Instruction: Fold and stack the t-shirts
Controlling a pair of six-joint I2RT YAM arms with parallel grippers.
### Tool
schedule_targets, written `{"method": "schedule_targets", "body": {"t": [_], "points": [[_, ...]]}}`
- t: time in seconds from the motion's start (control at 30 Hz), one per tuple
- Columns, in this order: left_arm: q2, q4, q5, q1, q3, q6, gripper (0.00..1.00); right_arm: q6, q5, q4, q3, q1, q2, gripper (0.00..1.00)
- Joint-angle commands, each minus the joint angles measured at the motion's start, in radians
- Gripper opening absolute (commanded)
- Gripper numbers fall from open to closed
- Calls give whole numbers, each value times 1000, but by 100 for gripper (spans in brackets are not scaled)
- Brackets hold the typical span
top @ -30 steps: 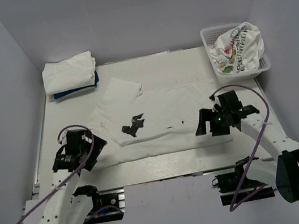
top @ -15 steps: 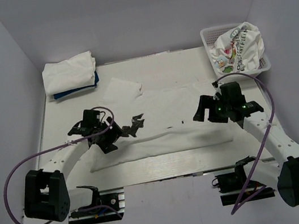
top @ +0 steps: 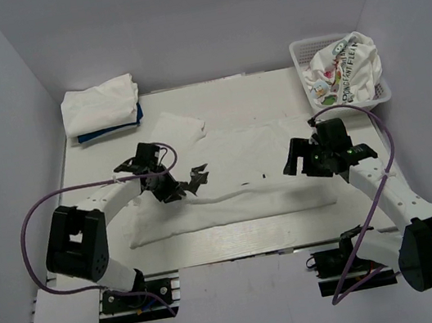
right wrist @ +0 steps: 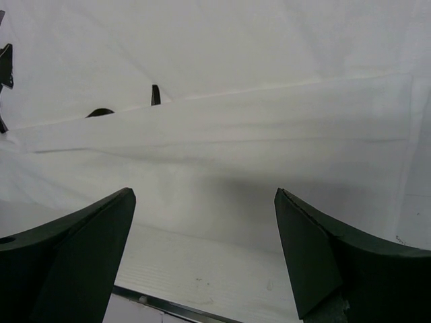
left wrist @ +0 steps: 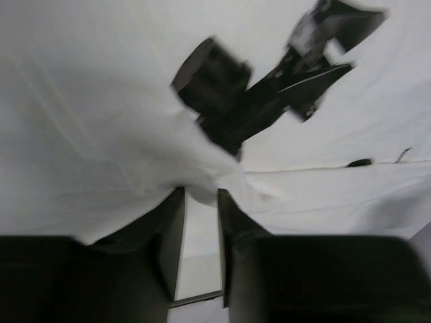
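A white t-shirt (top: 240, 153) with a black print (top: 196, 179) lies spread across the table, its near part folded over. My left gripper (top: 169, 190) sits on the shirt just left of the print. In the left wrist view its jaws (left wrist: 201, 196) stand narrow around a raised fold of the white cloth (left wrist: 101, 148). My right gripper (top: 304, 165) hovers over the shirt's right end, open, with nothing between its fingers (right wrist: 316, 256); the fold line (right wrist: 269, 91) runs ahead of it.
Folded white shirts (top: 100, 103) lie stacked on a dark blue one (top: 119, 128) at the back left. A white lattice basket (top: 303, 49) at the back right holds a cartoon-print shirt (top: 343, 66). A metal rail (top: 239, 250) edges the table's near side.
My left arm moved a short way right and lower over the shirt beside the print, and its jaws narrowed from wide open. The right gripper shifted slightly backward and stayed open.
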Motion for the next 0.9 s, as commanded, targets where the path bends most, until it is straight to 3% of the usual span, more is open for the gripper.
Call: {"method": "schedule_targets", "body": {"t": [0.0, 0.07, 0.1, 0.23, 0.37, 0.4, 0.47, 0.5, 0.7, 0.8, 0.87], "points": [[10, 5, -60, -4, 97, 34, 31, -19, 29, -7, 29, -2, -7, 90], [33, 22, -60, -13, 152, 59, 29, -23, 33, -8, 26, -2, 3, 90], [67, 13, -70, -13, 174, 79, 20, -29, 44, -24, 29, -2, 5, 90], [185, -24, -95, -24, 289, 148, 2, -43, 76, -42, 52, -2, 29, 90], [248, -197, -118, -24, 410, 209, 0, -43, 84, -64, 68, -2, 23, 90], [227, -206, -127, -33, 399, 209, 17, -45, 82, -65, 63, -2, 23, 90], [169, -206, -140, -33, 332, 219, 29, -48, 70, -59, 51, -1, 22, 90], [102, -222, -170, -33, 289, 209, 45, -49, 62, -55, 46, -2, 28, 90], [-118, -269, -215, -33, 99, 124, 80, -46, 0, -29, 19, -1, 42, 90], [-143, -231, -215, -33, 28, 100, 87, -45, -7, -24, 14, 1, 48, 90], [-143, -194, -224, -24, 8, 87, 99, -48, -8, -25, 23, -1, 49, 90]]}}
